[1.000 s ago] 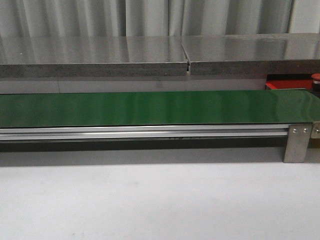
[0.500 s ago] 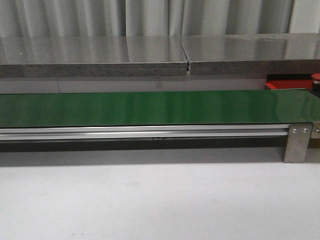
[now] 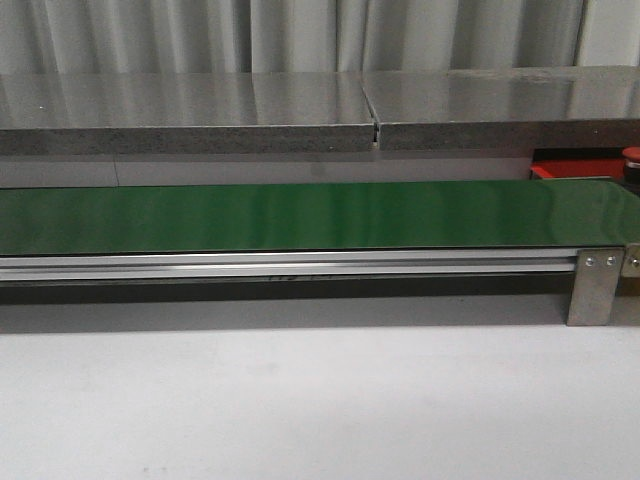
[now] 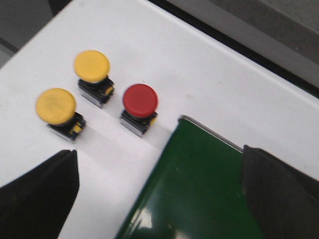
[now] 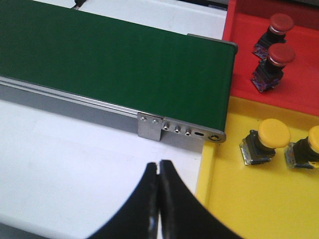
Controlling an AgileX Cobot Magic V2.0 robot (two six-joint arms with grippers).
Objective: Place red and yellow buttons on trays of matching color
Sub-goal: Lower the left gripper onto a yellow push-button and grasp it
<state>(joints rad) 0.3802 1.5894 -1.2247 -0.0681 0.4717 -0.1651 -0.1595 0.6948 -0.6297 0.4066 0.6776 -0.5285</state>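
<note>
Front view: green conveyor belt (image 3: 300, 215) runs across the frame on an aluminium rail (image 3: 290, 266), white table (image 3: 320, 400) in front, grey slab shelf (image 3: 190, 125) behind; no arms visible there, only a corner of the red tray (image 3: 575, 168) and a bit of one button (image 3: 632, 153) at the far right edge. Left wrist: left gripper (image 4: 159, 191) has its fingers (image 4: 40, 199) wide apart, nothing between them, hovering over the end of the belt (image 4: 199, 184) and the white table (image 4: 209, 74). Three buttons stand upright on the table just beside the belt end: two yellow buttons (image 4: 91, 66) (image 4: 55, 106) next to each other, and one red button (image 4: 140, 100) nearest the belt corner, close but not touching it. Each has a coloured mushroom cap on a dark body. Right wrist: right gripper (image 5: 158, 199) has its fingers pressed together, holding nothing, above the table (image 5: 75, 164) just in front of the belt's other end (image 5: 114, 59), near the steel bracket (image 5: 149, 127). Past that end sit the trays, edge to edge: the red tray (image 5: 239, 50) holds two red buttons (image 5: 277, 26) (image 5: 278, 57), both standing upright and close together; the yellow tray (image 5: 249, 199) holds two yellow buttons (image 5: 271, 135) (image 5: 311, 144), also standing upright, the second partly cut off by the frame edge.
</note>
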